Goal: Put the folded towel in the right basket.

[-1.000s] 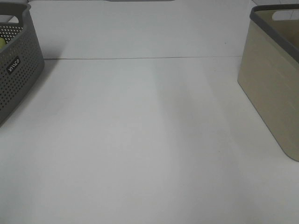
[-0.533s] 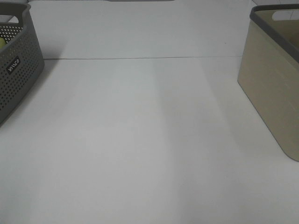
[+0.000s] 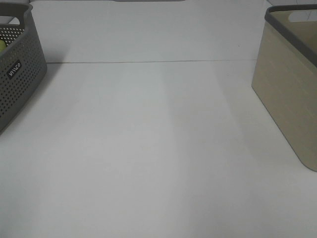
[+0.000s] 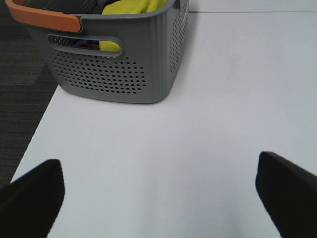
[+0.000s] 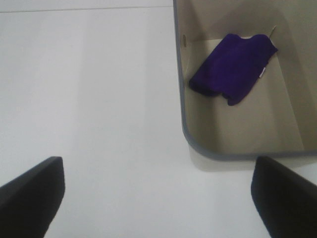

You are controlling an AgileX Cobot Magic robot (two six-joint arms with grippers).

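The beige right basket (image 3: pixel 292 84) stands at the table's right edge. In the right wrist view a folded purple towel (image 5: pixel 233 69) lies on the floor of this basket (image 5: pixel 184 119). My right gripper (image 5: pixel 158 198) is open and empty, above the table beside the basket. My left gripper (image 4: pixel 158 193) is open and empty, over bare table in front of the grey perforated basket (image 4: pixel 114 74). Neither gripper shows in the exterior high view.
The grey perforated left basket (image 3: pixel 15 74) stands at the table's left edge and holds a yellow cloth (image 4: pixel 133 7). It has an orange handle (image 4: pixel 44 19). Dark floor (image 4: pixel 20 84) lies beyond the table's edge next to it.
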